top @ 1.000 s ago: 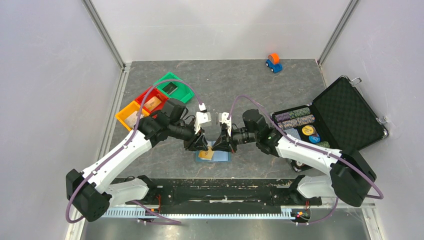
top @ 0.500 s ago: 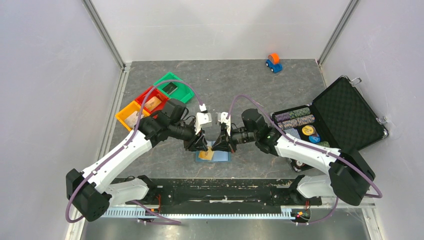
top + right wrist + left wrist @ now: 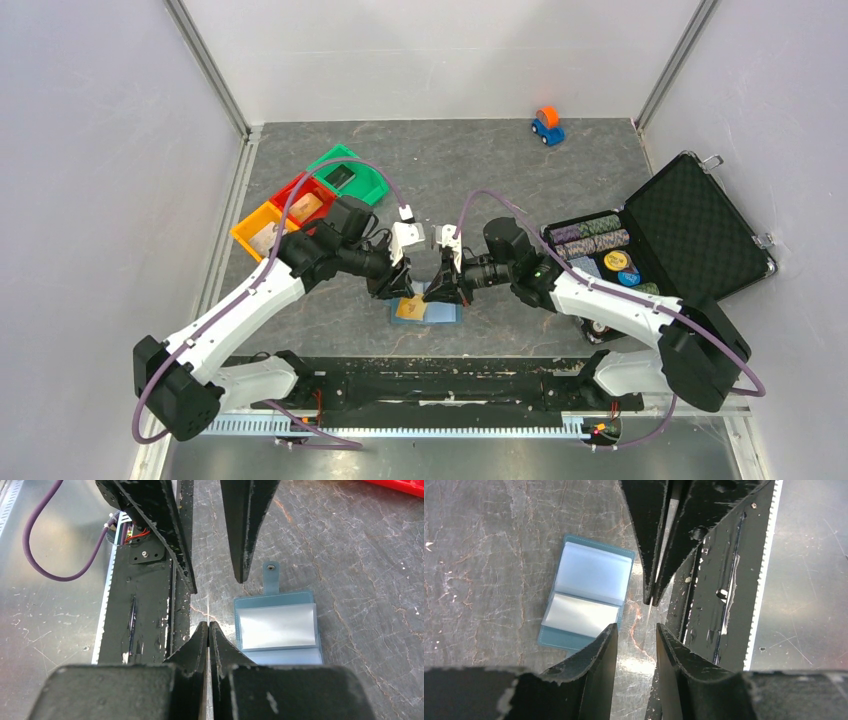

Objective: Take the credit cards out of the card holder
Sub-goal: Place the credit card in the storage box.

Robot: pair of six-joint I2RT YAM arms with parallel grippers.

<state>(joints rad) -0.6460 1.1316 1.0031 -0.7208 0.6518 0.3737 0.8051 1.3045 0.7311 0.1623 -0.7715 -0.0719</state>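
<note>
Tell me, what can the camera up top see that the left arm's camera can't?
Only the top view shows the toy car, the green bin, red bin and yellow bin, the open black case with poker chips, and a tan credit card. Only the left wrist view shows the shiny slot pockets up close. Both show the blue card holder, the left tool with its fingers apart, and the right tool shut.

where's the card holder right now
In the top view, the card holder lies open on the table at centre, close to both arms' fingers, just beyond the black base rail.
</note>
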